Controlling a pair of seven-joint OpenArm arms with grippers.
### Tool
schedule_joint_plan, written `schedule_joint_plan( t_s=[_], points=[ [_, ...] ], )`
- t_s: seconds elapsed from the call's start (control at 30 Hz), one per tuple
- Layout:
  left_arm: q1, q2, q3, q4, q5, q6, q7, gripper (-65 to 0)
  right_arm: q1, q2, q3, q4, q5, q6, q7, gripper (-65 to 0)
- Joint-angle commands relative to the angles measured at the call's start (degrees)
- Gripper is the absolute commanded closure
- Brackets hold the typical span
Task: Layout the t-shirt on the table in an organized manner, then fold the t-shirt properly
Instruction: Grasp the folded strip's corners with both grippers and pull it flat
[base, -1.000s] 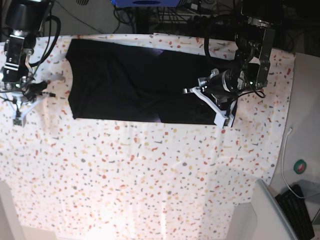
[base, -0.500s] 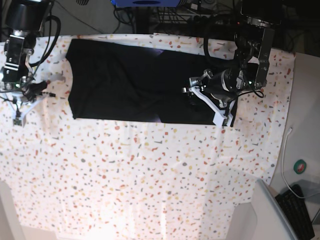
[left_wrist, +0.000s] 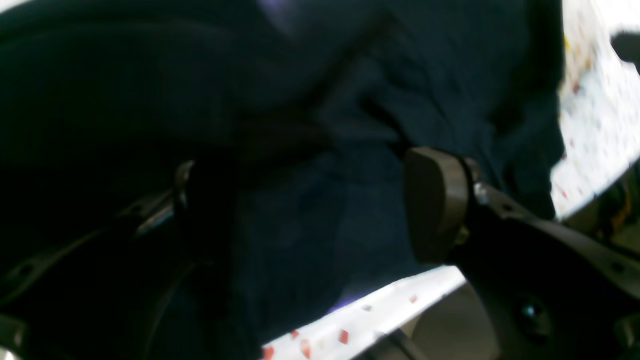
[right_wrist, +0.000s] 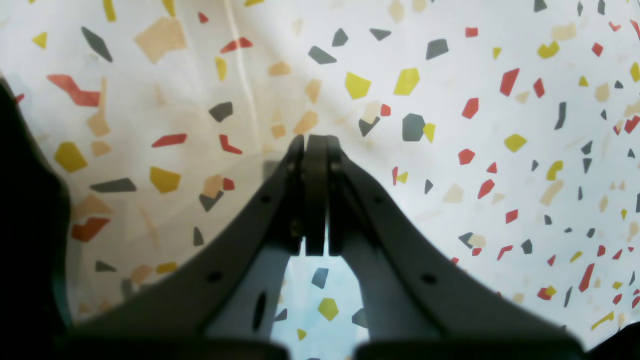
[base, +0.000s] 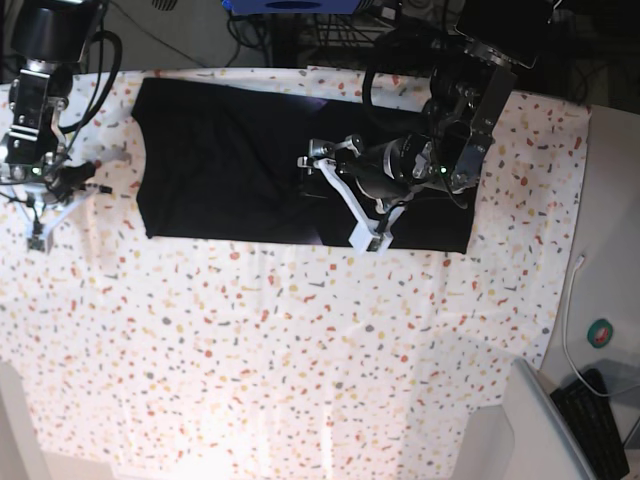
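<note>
A: Where is the t-shirt (base: 230, 170) lying?

B: Flat along the far side of the table (base: 300, 350), a long dark strip running left to right. It looks folded lengthwise already, so I'd judge the crosswise fold is what remains

A: And the left gripper (base: 340, 195)?

B: It hangs over the right half of the shirt with its jaws spread wide. In the left wrist view one pad (left_wrist: 435, 200) stands clear above the dark cloth, with nothing pinched between the jaws

A: The right gripper (right_wrist: 315, 145)?

B: Pressed shut, holding nothing, over bare speckled cloth by the table's left edge, beside the shirt and not touching it

A: What could go wrong from here?

B: The wide jaws could close on the tablecloth along with the shirt, since the shirt's near edge lies right on it, and a lift would then drag the cloth and spoil the layout. A pinch on only the top layer would let the lengthwise fold fall open. One-handed lifting might also skew the strip, with the other arm parked off to the left

A: Any containers to mind?

B: None on the table that I can see; nothing holds the shirt but the tabletop itself
</note>
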Motion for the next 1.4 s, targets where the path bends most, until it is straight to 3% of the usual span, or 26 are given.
schedule_joint_plan(
  t_s=[0.0,0.13,0.2,0.27,0.37,0.43,0.5,0.57,0.6,0.67,0.73,1.0,1.1,1.23,1.37],
  points=[
    [-0.9,-0.4,-0.6,1.1,-0.3,-0.3,-0.6,-49.4,0.8,0.7,0.5,0.8,0.0,0.0,1.1,0.0],
    [-0.9,-2.3,-1.0,2.1,-0.3,-0.4,-0.7,-49.2,0.7,0.6,0.6,1.4,0.5,0.0,1.1,0.0],
    [0.3,-3.7,-4.3,4.5,-0.3,-0.4,-0.8,-48.4,0.1,0.6,0.6,3.3,4.6,0.0,0.8,0.0],
    [3.4,-4.9,-11.4,6.9,-0.3,-0.4,-0.8,-42.8,-2.0,0.6,0.5,6.1,11.7,0.0,0.6,0.0],
    [6.3,-5.5,-25.6,7.4,-0.1,-0.5,-0.7,-27.2,-5.5,0.9,0.5,10.8,22.8,0.0,0.3,0.0],
    [7.0,-6.4,-33.8,5.1,0.3,-0.6,-0.6,-13.5,-7.3,1.0,0.5,12.0,29.6,0.0,-2.0,-15.5],
    [6.6,-9.2,-37.5,0.6,0.3,-0.6,-0.8,0.0,-8.0,1.2,0.4,12.2,36.9,0.1,-6.1,-33.2],
    [6.5,-12.6,-37.7,-3.4,0.3,-0.6,-1.1,0.0,-8.1,1.2,0.5,11.9,44.1,0.6,-10.3,-47.1],
    [6.5,-13.8,-37.6,-4.4,0.3,-0.6,-2.0,0.0,-8.2,1.6,0.5,11.9,46.7,1.9,-11.5,-50.1],
    [7.2,-15.2,-36.8,-5.2,0.3,-0.6,-5.0,0.0,-8.3,1.8,0.5,11.8,51.3,7.0,-12.6,-50.6],
    [8.2,-16.4,-35.6,-5.9,0.3,-0.6,-8.3,0.0,-8.3,1.8,0.3,11.8,51.9,10.0,-12.6,-50.6],
    [8.1,-16.7,-26.6,-15.0,0.6,-0.6,-22.2,0.0,-9.6,1.8,-0.1,8.2,49.8,10.4,-12.2,-50.6],
    [6.5,-16.2,-21.6,-18.4,5.3,-0.6,-26.1,0.0,-9.1,1.9,-0.1,2.7,49.8,10.6,-12.2,-50.7],
    [5.3,-13.2,-19.7,-20.1,10.1,-0.6,-26.8,0.0,-9.1,1.9,-0.2,1.7,49.8,16.2,-12.7,-50.9],
    [5.3,-11.9,-18.9,-19.9,12.2,-0.6,-26.8,0.0,-9.2,1.8,-2.3,1.6,49.8,17.1,-12.8,-50.9]
  ],
)
